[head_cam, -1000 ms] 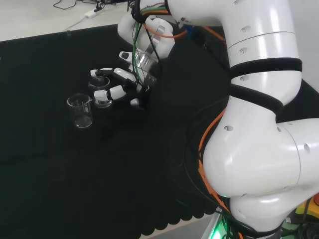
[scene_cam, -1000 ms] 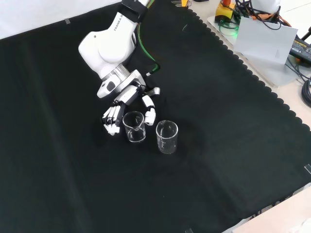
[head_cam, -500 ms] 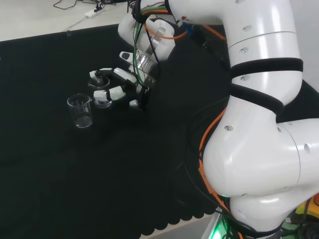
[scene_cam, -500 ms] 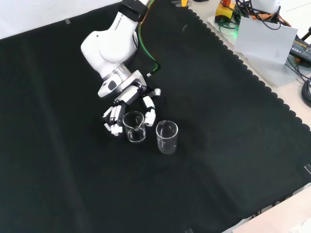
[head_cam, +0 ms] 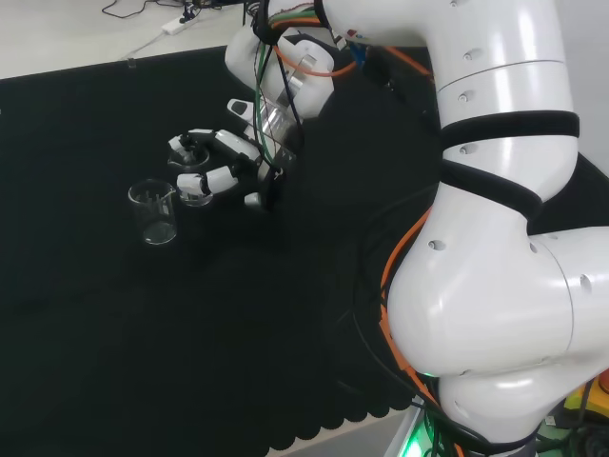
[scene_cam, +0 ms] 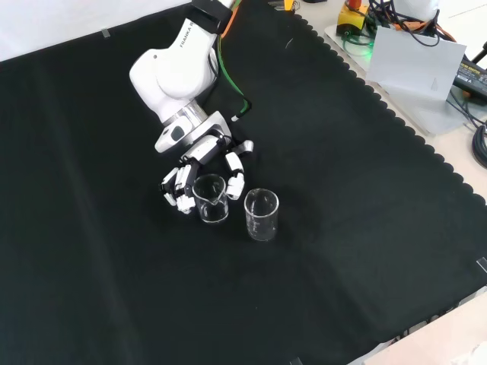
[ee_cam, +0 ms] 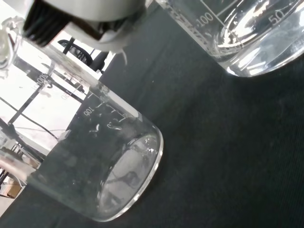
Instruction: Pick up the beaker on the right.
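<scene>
Curled fingers (scene_cam: pixel 178 190) and thumb of the hand (scene_cam: pixel 204 156) wrap round one clear glass beaker (scene_cam: pixel 211 199), standing mid-cloth, well in from every edge of the black cloth (scene_cam: pixel 365 228). A second beaker (scene_cam: pixel 261 214) stands just beside it, toward the front view's right.

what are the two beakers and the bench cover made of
Both beakers, the one at the hand and the free one, look like clear glass, possibly clear plastic: see-through walls, bright glints on the rims, printed white scale marks. The bench cover looks like matte black cloth: no shine, faint creases, a scalloped cut edge.
</scene>
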